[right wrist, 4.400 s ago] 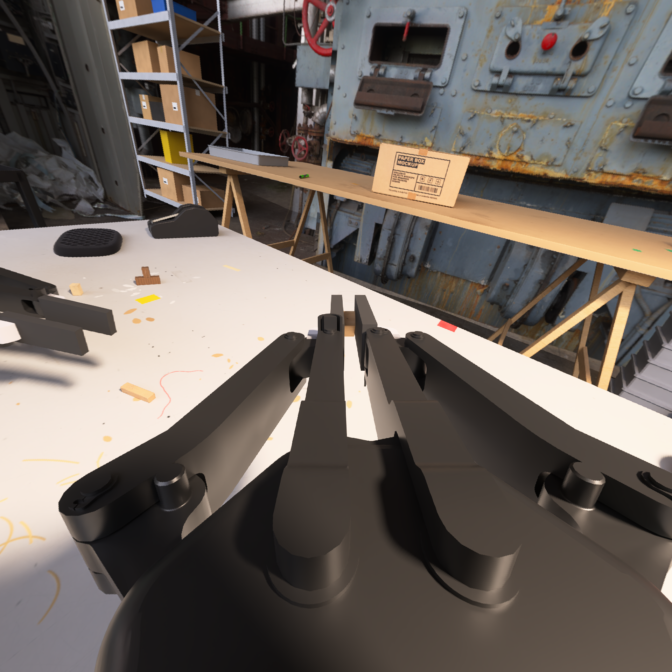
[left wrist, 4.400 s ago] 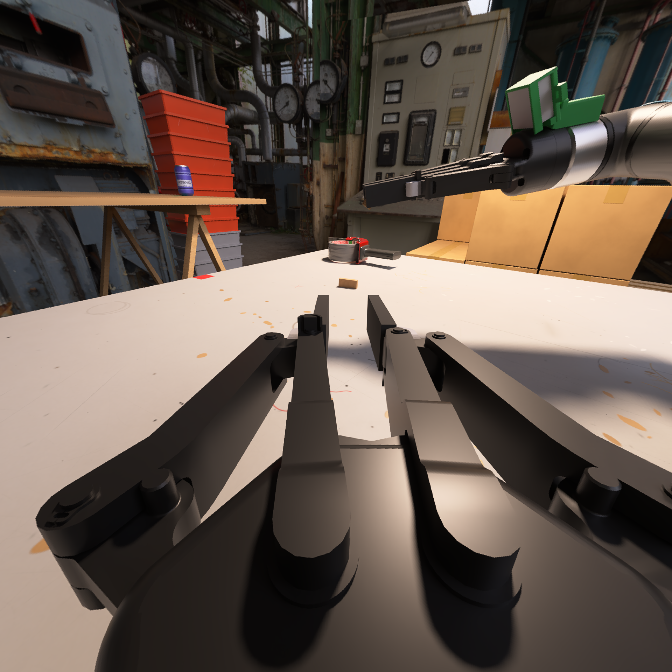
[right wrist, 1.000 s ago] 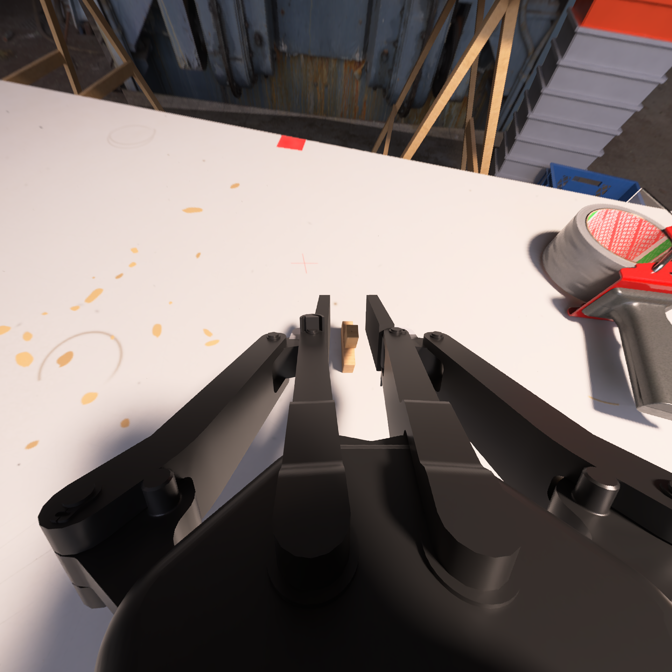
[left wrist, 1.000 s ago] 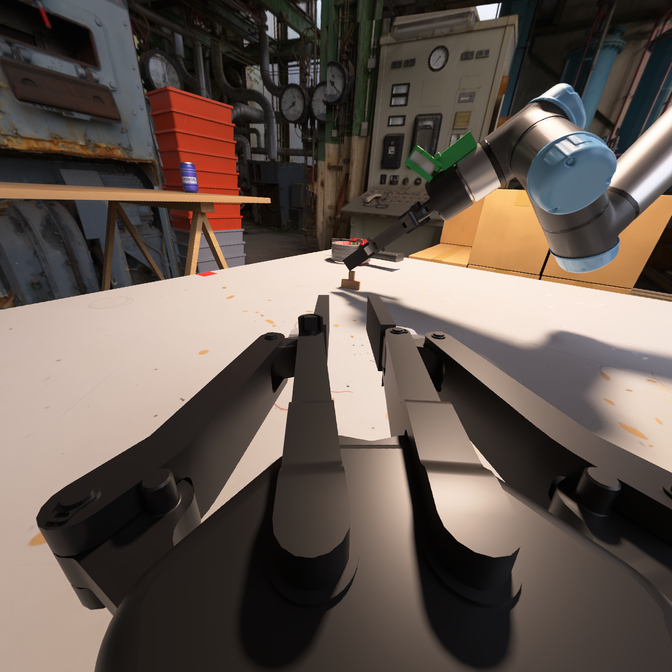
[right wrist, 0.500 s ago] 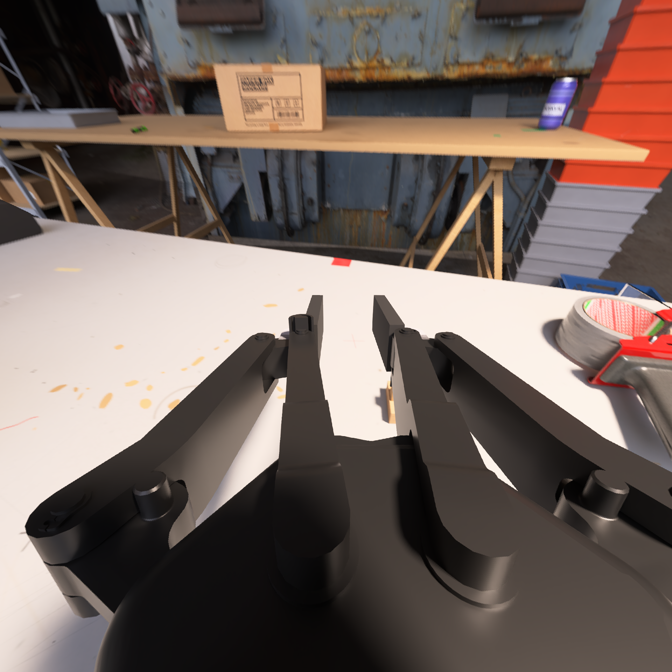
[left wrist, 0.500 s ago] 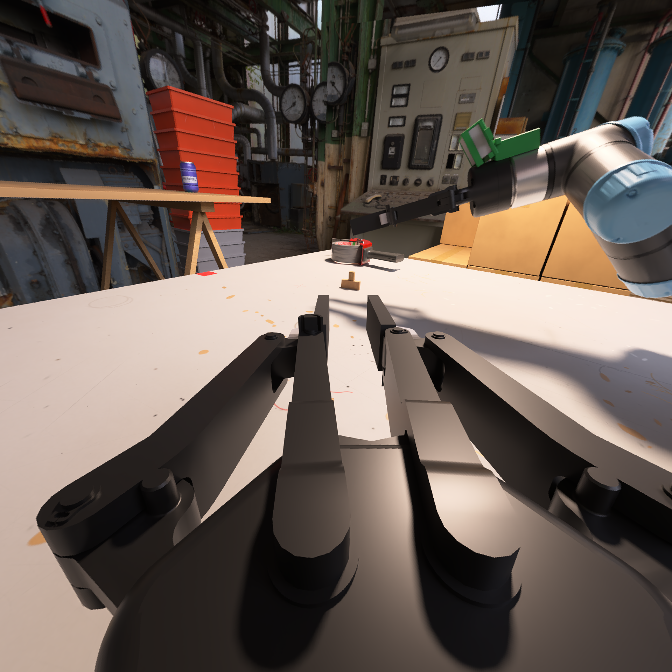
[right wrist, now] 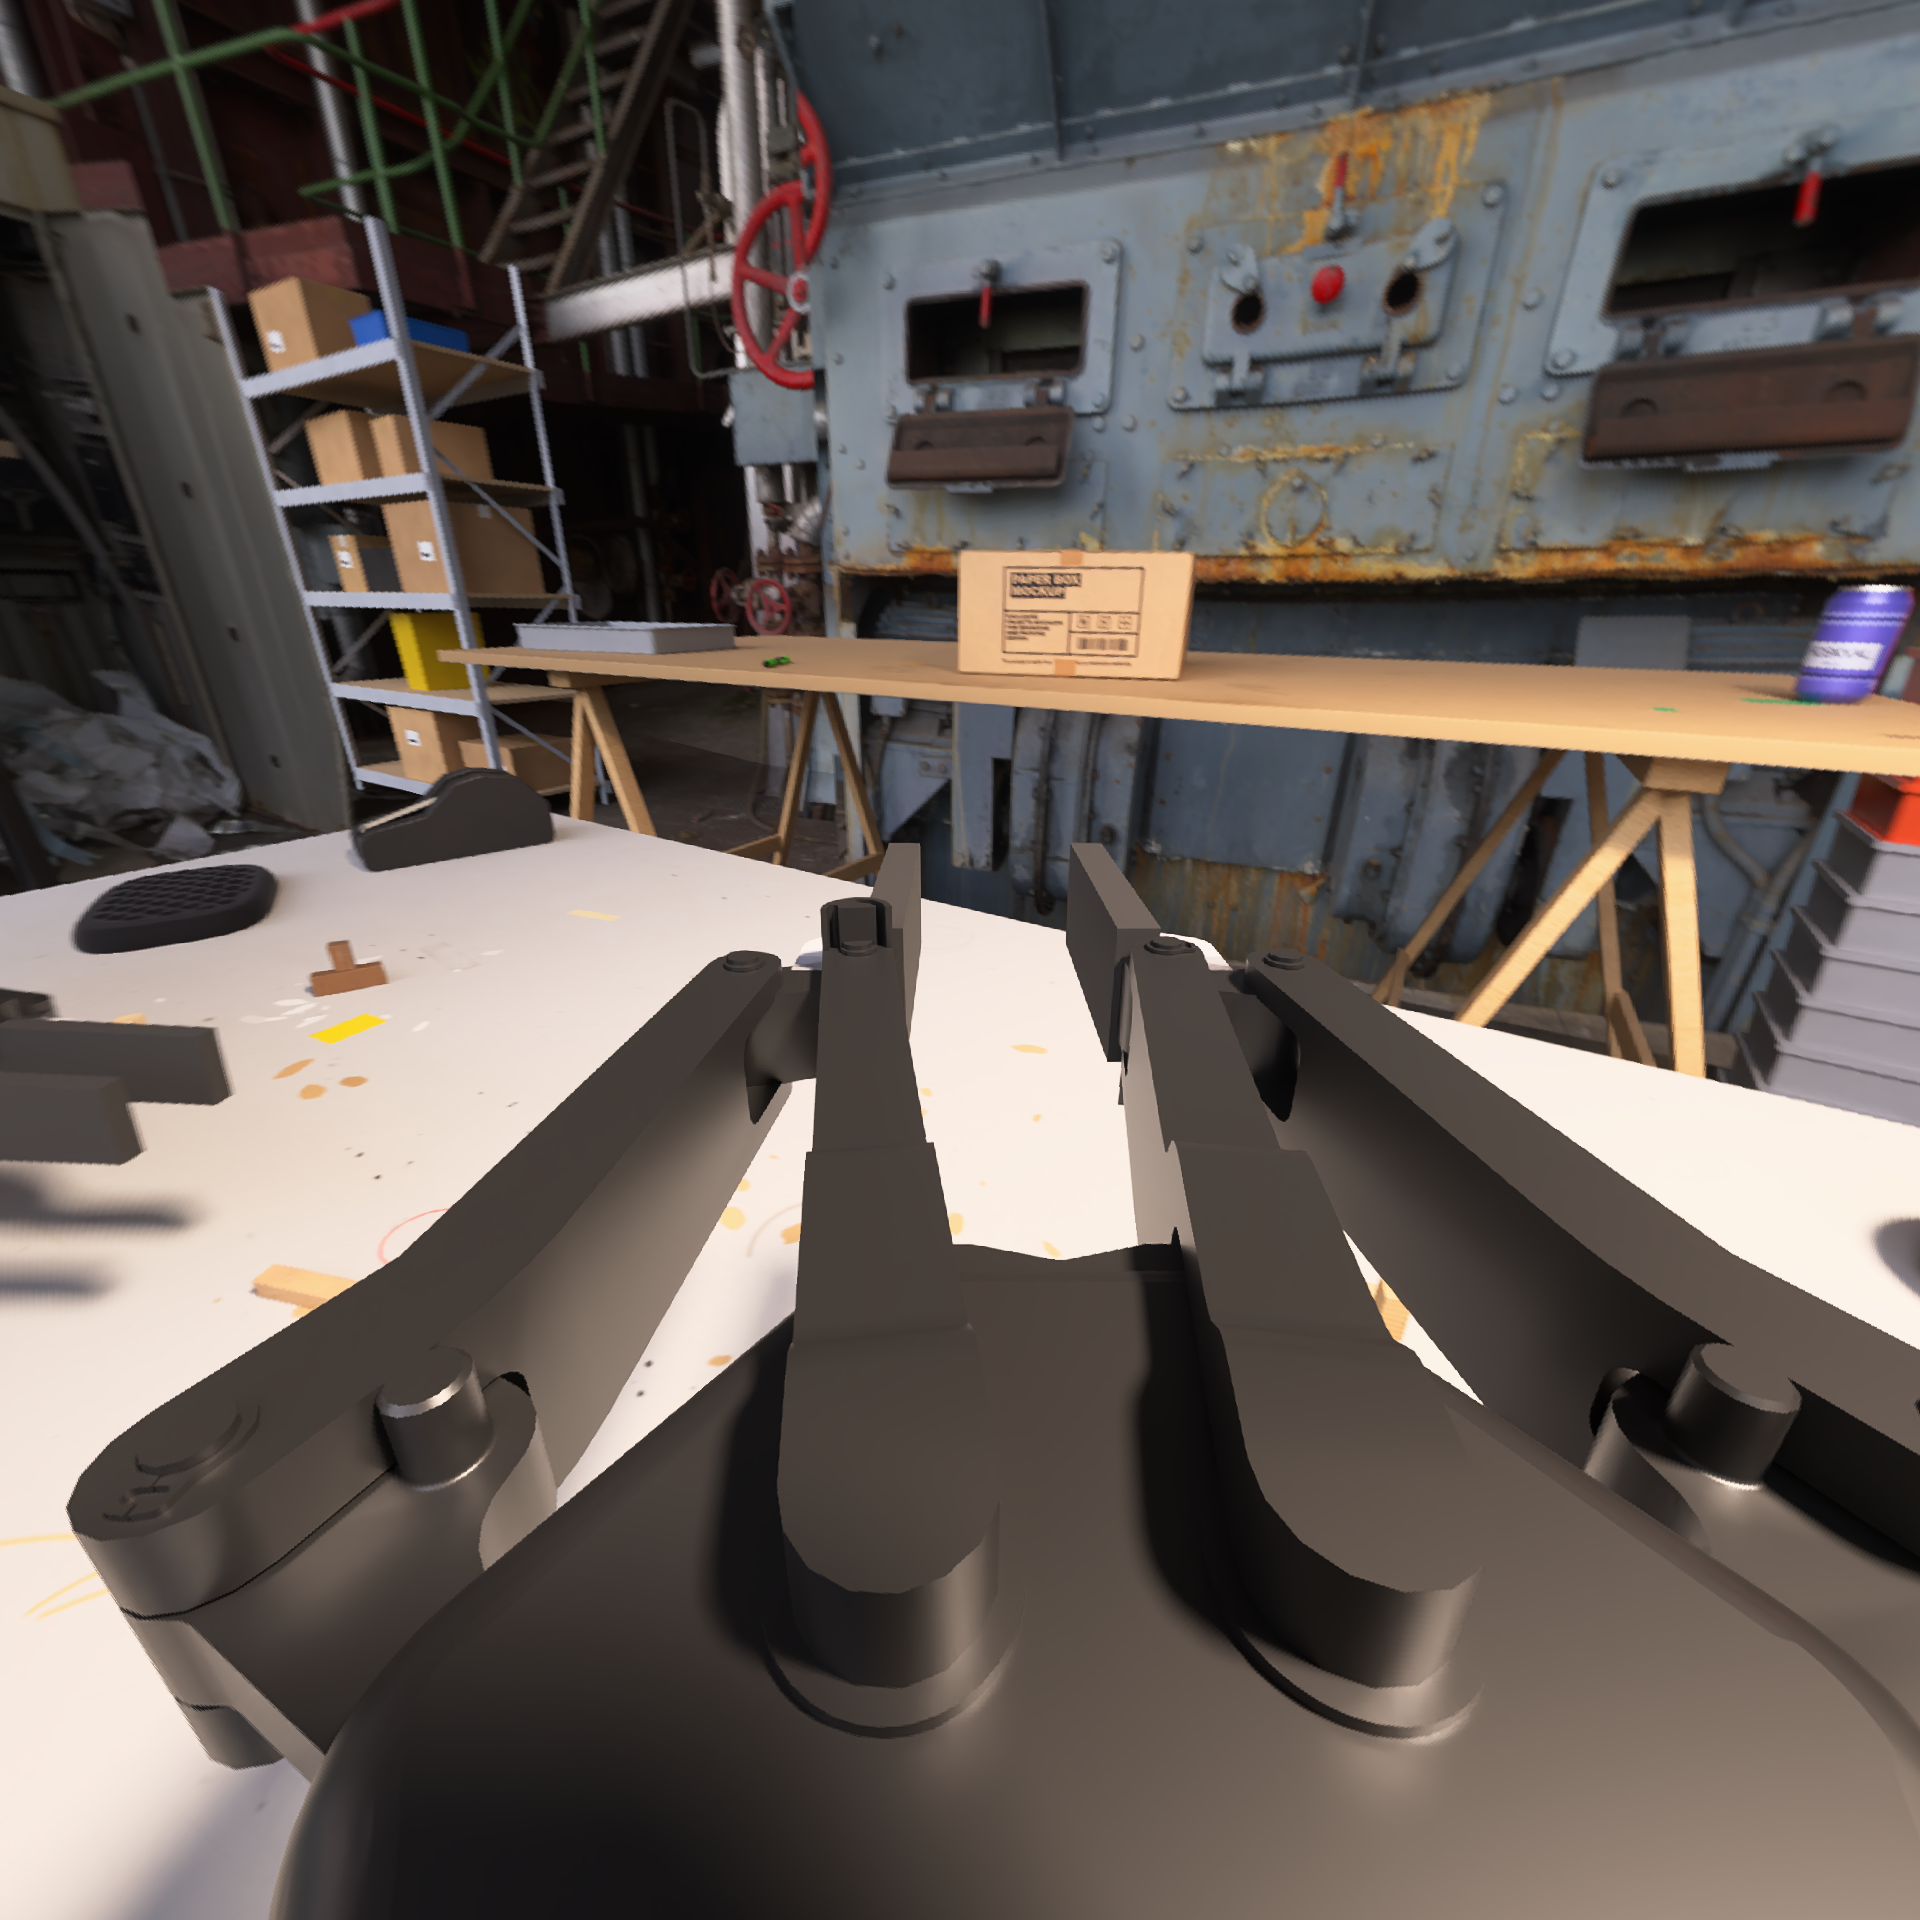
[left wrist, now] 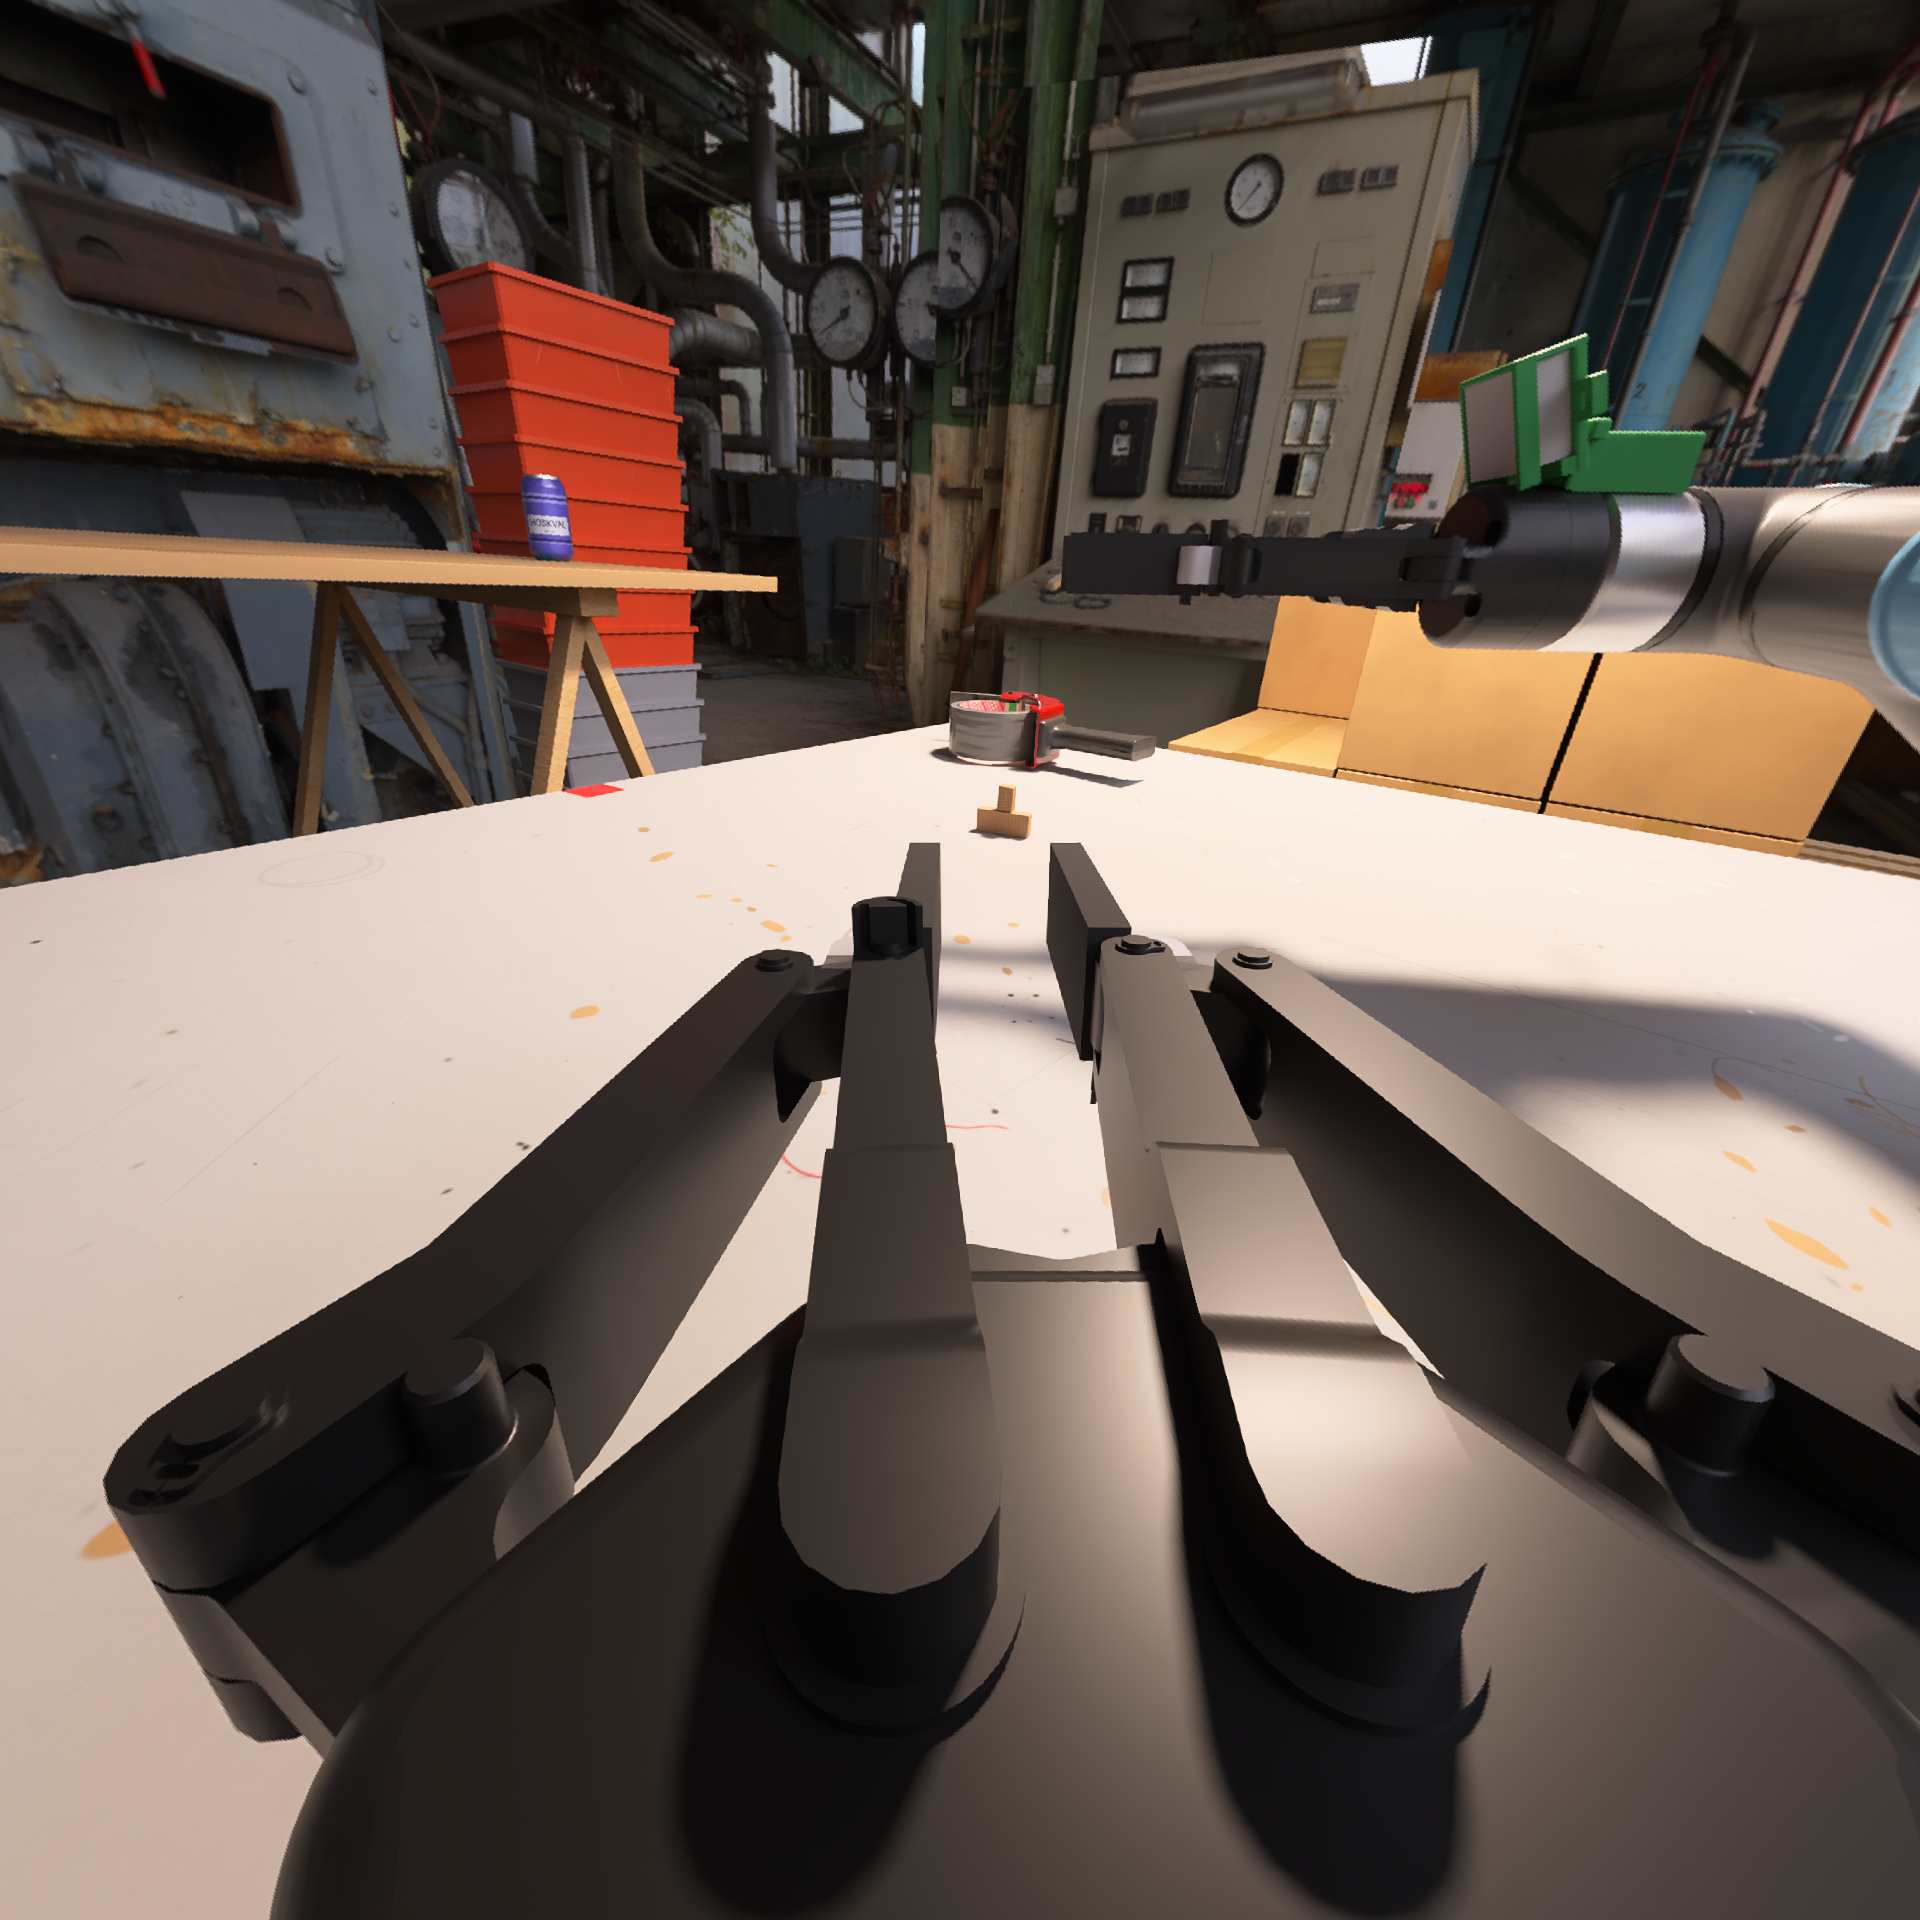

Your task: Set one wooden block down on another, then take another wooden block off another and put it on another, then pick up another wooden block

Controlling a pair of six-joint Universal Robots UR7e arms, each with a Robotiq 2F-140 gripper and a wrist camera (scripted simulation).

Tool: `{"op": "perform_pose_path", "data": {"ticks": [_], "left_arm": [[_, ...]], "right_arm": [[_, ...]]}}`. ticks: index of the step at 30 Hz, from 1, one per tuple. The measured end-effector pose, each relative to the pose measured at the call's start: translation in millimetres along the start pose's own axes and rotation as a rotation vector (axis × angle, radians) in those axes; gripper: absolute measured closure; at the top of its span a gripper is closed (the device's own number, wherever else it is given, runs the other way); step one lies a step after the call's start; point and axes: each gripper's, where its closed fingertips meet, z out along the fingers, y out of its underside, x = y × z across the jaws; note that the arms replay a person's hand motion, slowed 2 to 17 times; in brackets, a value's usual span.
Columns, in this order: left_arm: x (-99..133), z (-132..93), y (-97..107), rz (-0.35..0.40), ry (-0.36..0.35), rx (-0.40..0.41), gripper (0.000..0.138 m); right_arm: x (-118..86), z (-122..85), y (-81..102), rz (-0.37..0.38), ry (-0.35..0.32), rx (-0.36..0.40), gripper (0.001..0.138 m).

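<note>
In the left wrist view a small wooden block stands on a wider wooden block on the white table, beyond my left gripper, which is open and empty, low over the table. My right gripper hangs high above that stack. In the right wrist view my right gripper is open and empty. A second, darker two-block stack stands far left. A flat wooden block lies closer. A sliver of light wood shows under the right finger links.
A red-and-grey tape dispenser sits behind the near stack. A black mesh pad and a black tape holder lie at the table's far left. The left gripper's fingers enter from the left edge. The table edge runs just past the right fingertips.
My right gripper, earlier shut on a small block, has left it on the block near the tape dispenser, opened, and risen away to point level. The left gripper has not moved.
</note>
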Motion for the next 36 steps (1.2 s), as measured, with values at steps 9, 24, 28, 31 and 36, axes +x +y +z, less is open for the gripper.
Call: {"op": "perform_pose_path", "data": {"ticks": [9,24,28,31,36], "left_arm": [[-1,-2,-3,0.0,-0.009,0.016,0.111],[-3,-14,-13,-0.013,-0.015,0.02,0.11],[-8,-22,-18,-0.009,-0.031,0.011,0.11],[-14,-31,-23,0.0,-0.054,0.006,0.11],[-29,-49,-34,0.017,-0.11,-0.003,0.11]], "right_arm": [[-51,-9,1.1,-0.031,-0.133,0.034,0.101],[-105,-14,33.9,-0.04,-0.285,-0.008,0.102],[-111,-14,45.4,-0.043,-0.301,-0.025,0.102],[-114,-13,54.5,-0.043,-0.307,-0.041,0.103],[-117,-12,67.8,-0.029,-0.309,-0.065,0.103]]}}
